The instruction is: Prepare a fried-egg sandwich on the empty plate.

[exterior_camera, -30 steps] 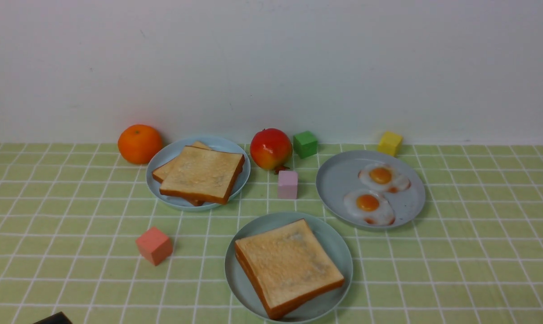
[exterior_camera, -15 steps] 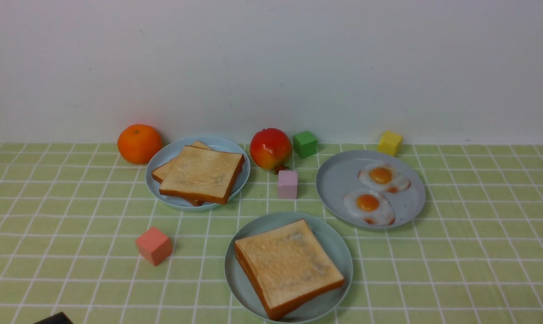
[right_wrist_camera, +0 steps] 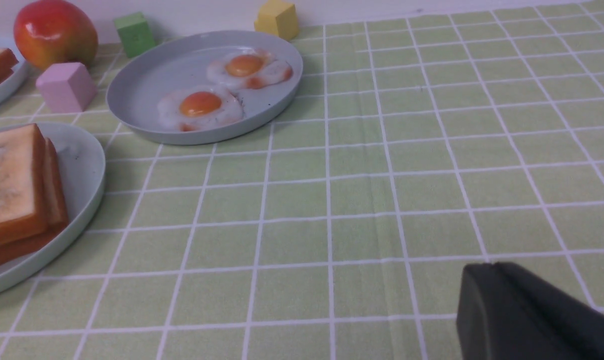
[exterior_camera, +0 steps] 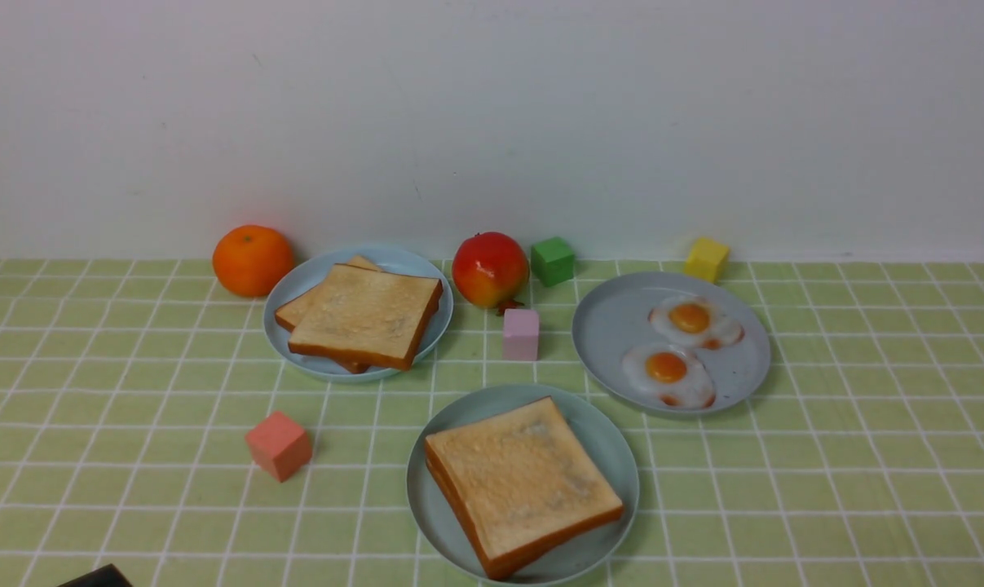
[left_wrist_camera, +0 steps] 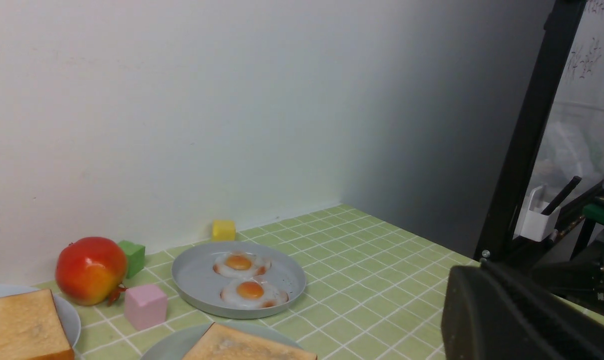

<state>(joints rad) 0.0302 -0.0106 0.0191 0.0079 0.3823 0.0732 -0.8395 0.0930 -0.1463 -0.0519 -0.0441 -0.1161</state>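
The pale mint plate (exterior_camera: 610,447) lies at the front centre and holds two stacked toast slices (exterior_camera: 520,481). The right wrist view shows both slices (right_wrist_camera: 11,190) on the plate (right_wrist_camera: 84,165). No egg shows between them. My left gripper (left_wrist_camera: 482,263) is shut and empty, high at the near left, away from the plate; only a dark corner of it (exterior_camera: 96,577) shows in the front view. My right gripper (right_wrist_camera: 492,265) is shut and empty, low over the cloth to the right of the plate.
A blue plate (exterior_camera: 304,285) with stacked toast (exterior_camera: 365,314) stands back left. A grey-blue plate (exterior_camera: 614,326) with two fried eggs (exterior_camera: 668,371) stands back right. An orange (exterior_camera: 253,260), a red fruit (exterior_camera: 490,269) and green (exterior_camera: 553,261), yellow (exterior_camera: 706,259), pink (exterior_camera: 521,334) and salmon (exterior_camera: 279,444) cubes lie around.
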